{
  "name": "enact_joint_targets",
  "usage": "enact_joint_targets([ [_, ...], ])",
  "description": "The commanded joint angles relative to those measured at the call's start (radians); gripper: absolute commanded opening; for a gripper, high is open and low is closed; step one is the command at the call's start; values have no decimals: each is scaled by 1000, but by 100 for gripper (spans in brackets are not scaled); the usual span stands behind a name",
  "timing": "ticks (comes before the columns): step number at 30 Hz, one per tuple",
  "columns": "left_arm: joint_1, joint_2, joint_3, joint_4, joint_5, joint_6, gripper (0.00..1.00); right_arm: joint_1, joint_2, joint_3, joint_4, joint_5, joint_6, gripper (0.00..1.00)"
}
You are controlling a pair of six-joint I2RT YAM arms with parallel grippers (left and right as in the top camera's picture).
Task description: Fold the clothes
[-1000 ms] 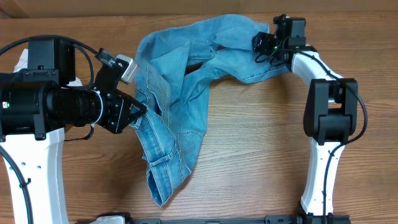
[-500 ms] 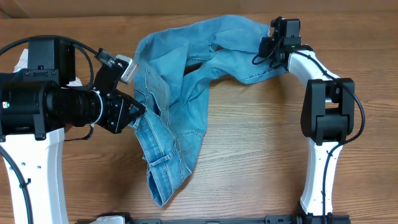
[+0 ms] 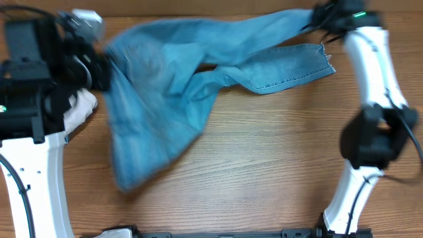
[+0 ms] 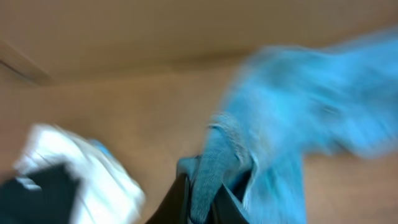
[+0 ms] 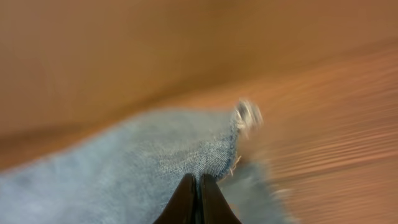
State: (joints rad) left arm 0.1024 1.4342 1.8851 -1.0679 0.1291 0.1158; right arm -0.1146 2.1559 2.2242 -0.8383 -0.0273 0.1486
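Jeans (image 3: 172, 86) stretch across the tabletop (image 3: 264, 158) overhead; wrist views alone show left end effector (image 4: 200, 190) and right end effector (image 5: 199, 185) each pinched closed on denim.

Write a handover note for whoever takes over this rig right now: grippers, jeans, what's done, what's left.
Left gripper: jaws shut on a bunched edge of the jeans.
Right gripper: jaws shut on a leg hem.
The jeans stretch between them over the far side of the table, unfolded; second leg loose.
Done: both grasps.
Left: lay flat, make every fold.
White cloth at its left side.
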Motion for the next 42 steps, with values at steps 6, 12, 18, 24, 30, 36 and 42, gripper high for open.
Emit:
enact_joint_targets([
  [6,90,30,37,292,-109,-162,11,-186,-212,121,-217,14,117,4],
  [12,75,48,26,-99,31,-162,13,-222,-216,105,-501,37,114,4],
  [18,74,113,7,-430,44,-146,4,-223,-216,73,-659,225,114,4],
  [24,74,165,-6,-554,42,-93,4,-223,-216,73,-739,299,114,4],
  [30,73,176,-6,-534,115,-93,4,-223,-216,73,-746,290,114,4],
  [36,65,188,-41,-521,133,-147,44,-223,-216,73,-740,258,114,8],
  [42,65,215,-211,-426,130,-251,68,-223,-215,73,-735,238,114,18],
])
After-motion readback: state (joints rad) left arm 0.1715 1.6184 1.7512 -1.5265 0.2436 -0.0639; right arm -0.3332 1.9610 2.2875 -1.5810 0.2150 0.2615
